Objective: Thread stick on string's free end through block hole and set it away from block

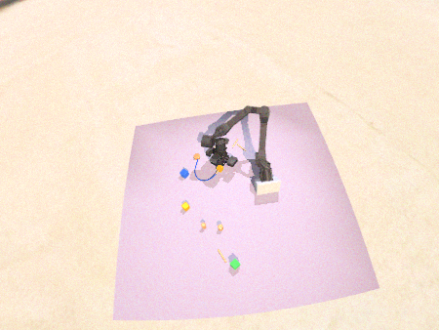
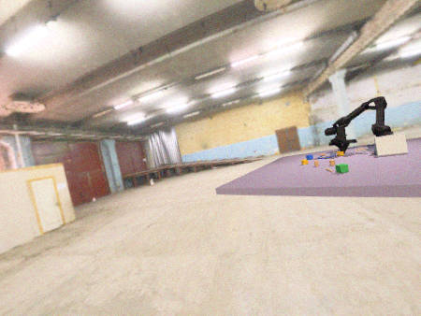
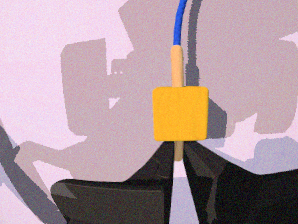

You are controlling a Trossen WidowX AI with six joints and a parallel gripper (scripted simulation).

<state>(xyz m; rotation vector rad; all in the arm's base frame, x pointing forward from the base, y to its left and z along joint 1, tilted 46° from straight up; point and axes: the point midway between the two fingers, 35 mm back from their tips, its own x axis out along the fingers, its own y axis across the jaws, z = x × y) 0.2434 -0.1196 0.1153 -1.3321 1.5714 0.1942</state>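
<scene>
In the wrist view the orange wooden block (image 3: 180, 113) (image 1: 219, 168) (image 2: 340, 153) has the thin wooden stick (image 3: 177, 66) running through its hole. The stick's far end sticks out beyond the block and joins the blue string (image 1: 202, 177). The stick's near end comes out on my side. My gripper (image 3: 177, 141) (image 1: 220, 160) (image 2: 339, 146) is shut on that near end, right against the block. The string curves back to the round wooden button (image 1: 196, 156) on the mat.
On the purple mat (image 1: 302, 234) lie a blue cube (image 1: 183, 173), a yellow cube (image 1: 185, 206), two small orange pieces (image 1: 203, 226) (image 1: 220, 226), a green cube (image 1: 235, 264) and loose sticks (image 1: 221, 255) (image 1: 238, 144). The arm's white base (image 1: 266, 187) stands to the right.
</scene>
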